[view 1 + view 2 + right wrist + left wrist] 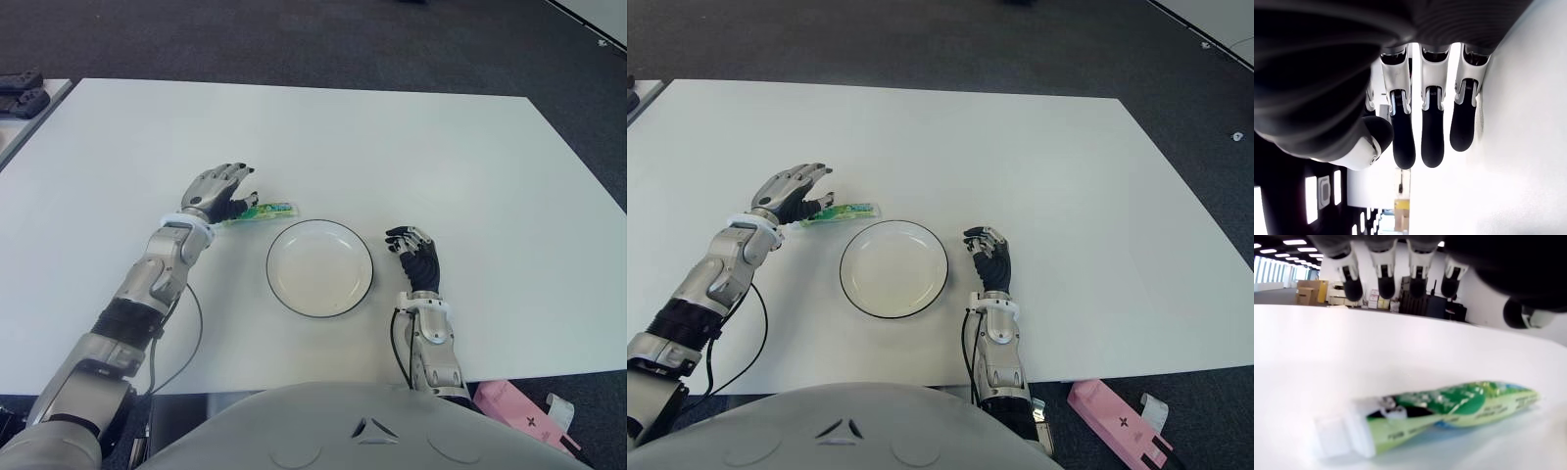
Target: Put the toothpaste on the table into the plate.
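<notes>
With our left hand (220, 191) open above the toothpaste (263, 211), just left of the plate (319, 267), a shallow close could squirt it sideways on the counter (411, 147), right hand (411, 250) relaxed, empty.

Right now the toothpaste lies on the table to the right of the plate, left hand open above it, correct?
Not quite: the toothpaste lies left of the plate, as the left eye view shows. The left hand is open above it, nothing grasped.

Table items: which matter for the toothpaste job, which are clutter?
Job:
- toothpaste, on the table
- plate, empty
- left robot hand, open above the tube
- right robot hand, idle, right of plate

Clutter:
- pink box on the floor
</notes>
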Controlling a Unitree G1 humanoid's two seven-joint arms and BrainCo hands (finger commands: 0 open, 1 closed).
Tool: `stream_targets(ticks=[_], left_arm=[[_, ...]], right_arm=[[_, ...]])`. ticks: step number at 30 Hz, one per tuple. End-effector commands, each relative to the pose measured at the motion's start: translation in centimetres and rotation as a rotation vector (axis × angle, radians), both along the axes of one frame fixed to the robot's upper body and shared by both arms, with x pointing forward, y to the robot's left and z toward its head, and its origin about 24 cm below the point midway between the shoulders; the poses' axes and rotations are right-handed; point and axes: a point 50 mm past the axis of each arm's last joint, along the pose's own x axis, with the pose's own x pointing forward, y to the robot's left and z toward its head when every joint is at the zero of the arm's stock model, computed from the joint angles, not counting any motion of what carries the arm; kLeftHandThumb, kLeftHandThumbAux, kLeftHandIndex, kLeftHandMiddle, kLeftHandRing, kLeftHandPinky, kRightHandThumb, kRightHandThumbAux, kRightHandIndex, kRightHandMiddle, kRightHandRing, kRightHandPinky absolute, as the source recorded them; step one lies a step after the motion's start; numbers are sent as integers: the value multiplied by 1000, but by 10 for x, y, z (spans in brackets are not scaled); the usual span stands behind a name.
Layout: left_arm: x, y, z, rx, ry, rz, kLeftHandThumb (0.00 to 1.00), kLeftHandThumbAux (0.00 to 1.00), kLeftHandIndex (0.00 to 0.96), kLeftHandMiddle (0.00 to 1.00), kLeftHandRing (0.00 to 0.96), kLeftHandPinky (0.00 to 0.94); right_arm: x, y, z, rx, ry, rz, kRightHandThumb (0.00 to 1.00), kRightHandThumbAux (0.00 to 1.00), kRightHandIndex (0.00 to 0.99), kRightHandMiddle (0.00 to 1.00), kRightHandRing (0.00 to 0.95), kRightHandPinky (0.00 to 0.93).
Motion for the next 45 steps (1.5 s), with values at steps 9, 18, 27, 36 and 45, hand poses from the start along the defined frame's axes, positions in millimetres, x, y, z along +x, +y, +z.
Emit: stream_targets(ticks=[9,18,27,36,45], left_arm=[[12,-7,-9,197,140,-180,500,129,0,0,0,0],[10,-13,-18,287,243,-293,500,126,0,0,0,0],[5,-15,-26,328,295,-408,463,79,0,0,0,0],[-4,-19,-33,360,322,-529,464,65,0,0,0,0],[-14,-19,-38,386,331,-620,472,77,0,0,0,0]], right_arm=[[-6,-1,-10,-1,46,4,704,734,420,438,441,438],[-8,-2,-11,4,41,-1,703,733,421,442,446,444],[-9,-3,-10,4,45,-11,704,731,424,466,459,446],[-11,-4,-10,5,40,-10,705,731,423,468,460,446],[-12,-5,-10,3,45,-4,705,731,423,454,452,438]])
